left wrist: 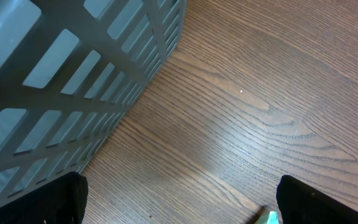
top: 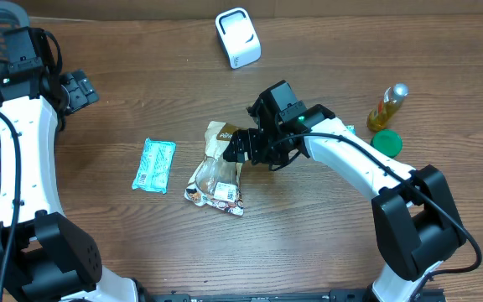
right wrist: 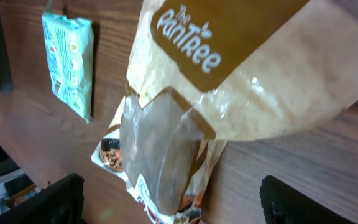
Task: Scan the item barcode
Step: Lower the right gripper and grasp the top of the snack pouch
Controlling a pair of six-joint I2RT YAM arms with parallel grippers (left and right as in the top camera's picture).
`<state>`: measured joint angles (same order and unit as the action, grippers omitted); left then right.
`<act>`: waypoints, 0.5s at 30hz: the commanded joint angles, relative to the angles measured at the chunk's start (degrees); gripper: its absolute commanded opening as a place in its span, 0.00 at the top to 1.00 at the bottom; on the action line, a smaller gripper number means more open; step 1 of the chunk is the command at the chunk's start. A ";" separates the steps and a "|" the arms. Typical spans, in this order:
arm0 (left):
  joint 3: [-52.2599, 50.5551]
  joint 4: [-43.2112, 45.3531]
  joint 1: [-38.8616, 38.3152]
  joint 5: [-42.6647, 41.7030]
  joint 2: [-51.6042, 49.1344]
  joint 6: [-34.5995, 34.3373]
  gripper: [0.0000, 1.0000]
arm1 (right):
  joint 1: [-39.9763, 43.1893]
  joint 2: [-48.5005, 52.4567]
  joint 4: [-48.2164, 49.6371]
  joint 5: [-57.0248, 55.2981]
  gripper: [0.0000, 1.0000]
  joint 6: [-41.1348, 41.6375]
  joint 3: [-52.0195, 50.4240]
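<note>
Early in the job, nothing scanned yet: on the wooden table [top: 325, 252], brown snack bag [top: 217, 168] flat at frame centre, well apart from the white scanner [top: 238, 38] at top centre. Right gripper [top: 241, 147] over the bag's upper end, jaws apart and clamped on nothing; left gripper [top: 82, 88] at upper left, likewise wide apart and empty. Barcode not made out, white label at the bag's lower end too small to read overhead and cut off in the right wrist view.
</note>
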<state>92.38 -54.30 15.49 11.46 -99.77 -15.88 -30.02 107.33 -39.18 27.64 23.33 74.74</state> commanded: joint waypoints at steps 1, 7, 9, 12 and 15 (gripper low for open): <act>1.01 0.13 -0.20 0.70 0.52 0.66 0.01 | 0.15 -0.61 1.46 -3.98 0.13 -1.33 1.51; 1.01 0.13 -0.17 0.70 0.52 0.66 0.00 | 0.15 -0.61 4.76 -12.48 0.13 -1.33 1.51; 1.01 0.13 -0.17 0.70 0.52 0.68 0.01 | 0.15 -0.61 6.71 -14.99 0.13 -1.46 1.51; 1.01 0.13 -0.17 0.70 0.52 0.66 0.00 | 0.02 -0.61 9.64 -15.65 0.13 -5.03 1.51; 1.01 0.13 -0.17 0.70 0.52 0.66 0.01 | 0.02 -0.59 12.04 -15.67 0.13 -5.88 1.46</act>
<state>92.38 -54.28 15.49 11.46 -99.77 -15.88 -30.00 107.33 -28.27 14.17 19.68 74.74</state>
